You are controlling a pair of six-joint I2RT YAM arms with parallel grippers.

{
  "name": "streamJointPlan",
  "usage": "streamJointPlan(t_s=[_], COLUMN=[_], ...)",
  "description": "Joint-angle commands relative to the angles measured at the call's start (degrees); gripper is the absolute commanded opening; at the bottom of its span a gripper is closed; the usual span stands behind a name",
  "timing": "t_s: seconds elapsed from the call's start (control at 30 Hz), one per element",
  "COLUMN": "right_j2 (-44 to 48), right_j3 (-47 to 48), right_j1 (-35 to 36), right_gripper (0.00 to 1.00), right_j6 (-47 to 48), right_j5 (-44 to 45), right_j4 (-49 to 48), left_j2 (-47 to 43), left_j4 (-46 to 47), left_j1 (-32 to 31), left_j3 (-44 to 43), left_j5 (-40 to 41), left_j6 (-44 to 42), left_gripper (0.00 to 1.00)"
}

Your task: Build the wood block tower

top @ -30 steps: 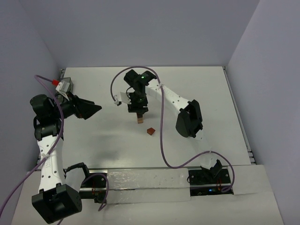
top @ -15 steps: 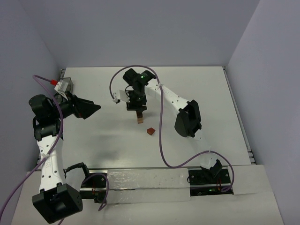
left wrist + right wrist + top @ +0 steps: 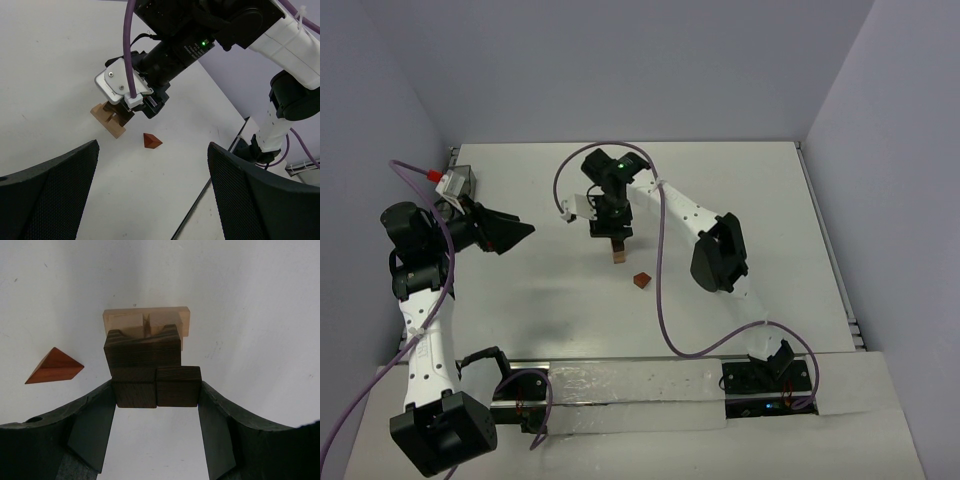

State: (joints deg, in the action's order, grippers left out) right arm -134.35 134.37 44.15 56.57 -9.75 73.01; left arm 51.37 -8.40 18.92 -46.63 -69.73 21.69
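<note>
The wood block tower [image 3: 617, 256] stands mid-table as a small stack. In the right wrist view, two dark brown blocks [image 3: 156, 386] sit side by side, with a third dark block [image 3: 142, 347] and a notched light tan block [image 3: 146, 320] beyond them. My right gripper [image 3: 157, 392] is shut on the dark pair, one finger against each outer face. In the top view it [image 3: 613, 236] hangs over the stack. A reddish-brown triangular block [image 3: 641, 281] [image 3: 54, 366] [image 3: 151, 141] lies loose beside it. My left gripper [image 3: 152, 165] [image 3: 523, 233] is open and empty, well left of the tower [image 3: 111, 121].
A greyish see-through box [image 3: 458, 183] sits at the far left of the table, behind my left arm. The right arm's purple cable [image 3: 661, 290] loops across the table to the right of the blocks. A metal rail [image 3: 620, 385] runs along the near edge.
The right arm's wrist has shifted very slightly left. The blocks and the left arm have not visibly moved.
</note>
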Motion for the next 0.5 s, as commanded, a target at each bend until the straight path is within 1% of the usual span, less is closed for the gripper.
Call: streamJointPlan(t_s=[0.0,0.47], right_j2=[-0.56,-1.09], right_j3=[2.54,2.30], right_j1=[0.84,1.37], right_gripper=[0.50,0.53], right_j6=[-0.34,-0.72], right_j5=[-0.51,-0.31], right_j4=[-0.71,-0.68], left_j2=[-0.42,-0.22], left_j4=[-0.06,-1.31], left_j1=[0.66,0.81], left_j3=[-0.63,-0.61], left_j5=[-1.52,-1.32], left_j6=[-1.65,-2.71], left_gripper=[0.95,0.95])
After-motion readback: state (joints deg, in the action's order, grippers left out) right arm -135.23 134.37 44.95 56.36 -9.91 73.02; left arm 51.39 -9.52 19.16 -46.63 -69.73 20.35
